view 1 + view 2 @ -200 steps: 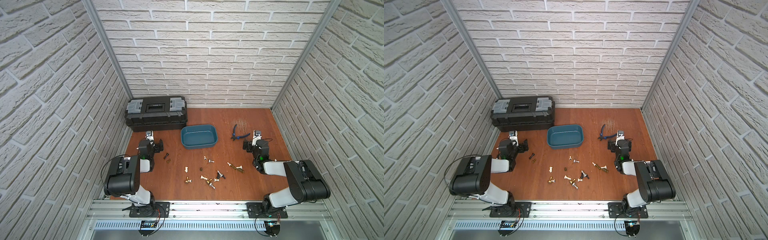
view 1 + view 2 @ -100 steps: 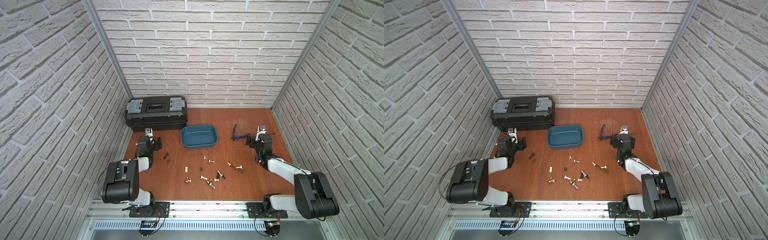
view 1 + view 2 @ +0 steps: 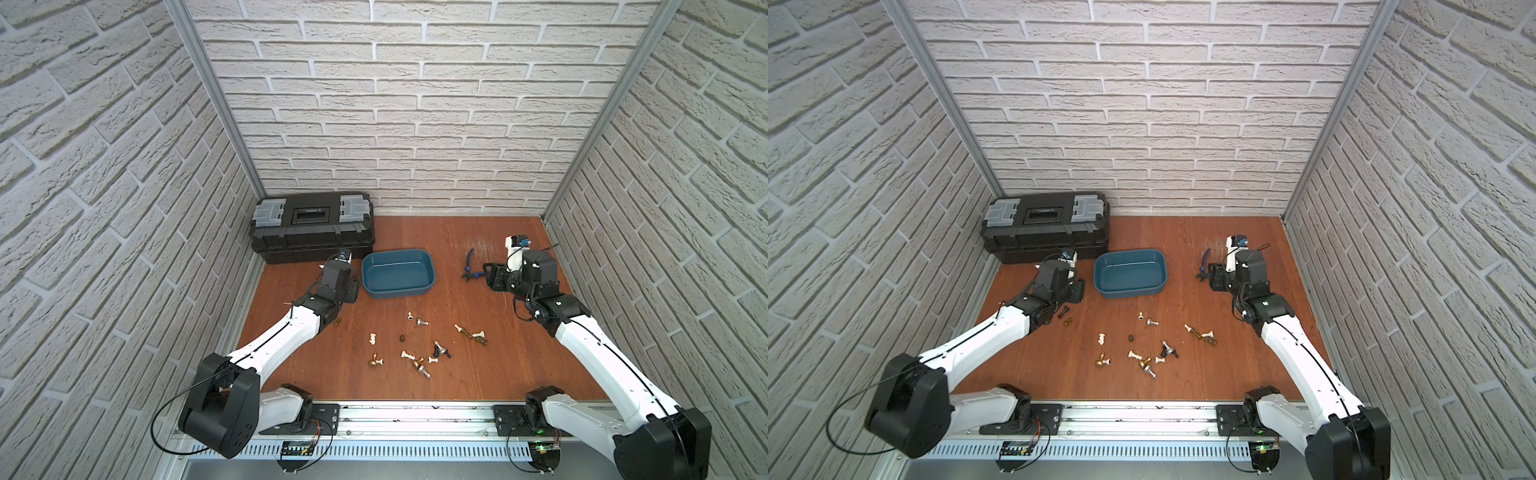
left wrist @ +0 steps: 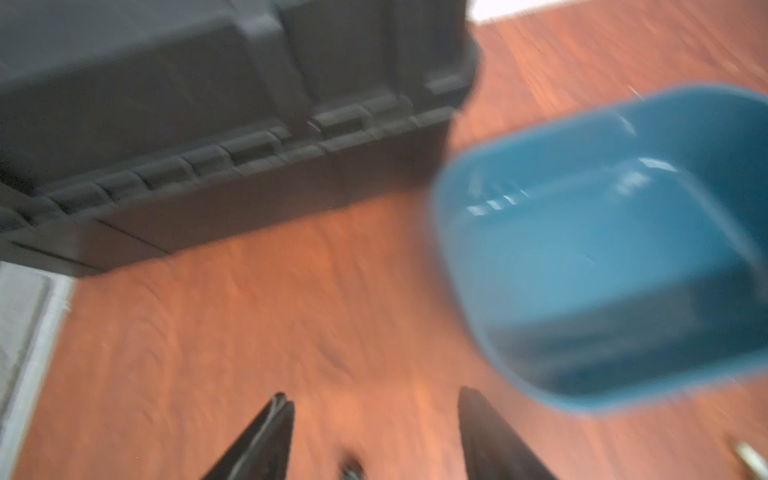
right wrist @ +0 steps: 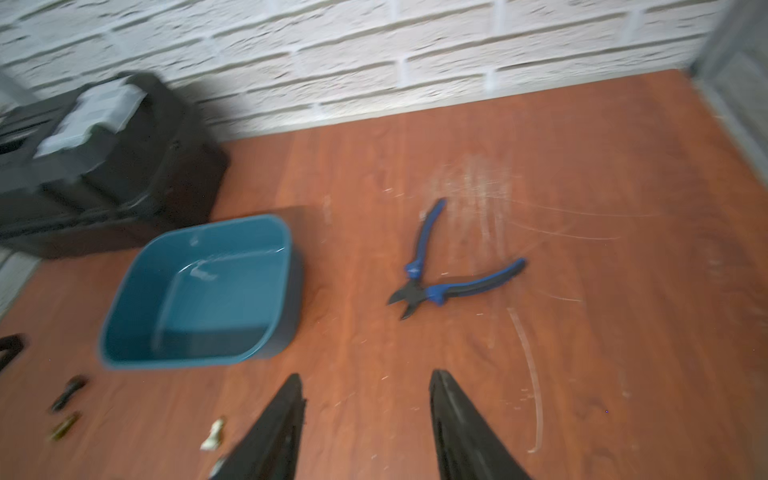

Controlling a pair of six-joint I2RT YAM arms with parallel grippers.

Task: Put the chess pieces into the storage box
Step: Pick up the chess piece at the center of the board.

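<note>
Pre-grasp step: storage box (image 3: 398, 292) empty, chess pieces (image 3: 407, 355) all scattered outside it. Left gripper (image 4: 372, 392), right gripper (image 5: 365, 374): jaws parted, holding nothing. Next: drop onto one piece, pinch its stem.

In both top views we look down from high up front; our low wrist cameras share the storage box (image 4: 582, 257) (image 5: 199, 291).

The storage box (image 3: 397, 292), a shallow teal-blue tub with rounded corners, sits upright and empty on the wooden floor. The chess pieces (image 3: 407, 355), in white, black, gold and silver, lie scattered near its front, most toppled. Two lie apart leftward.
</note>
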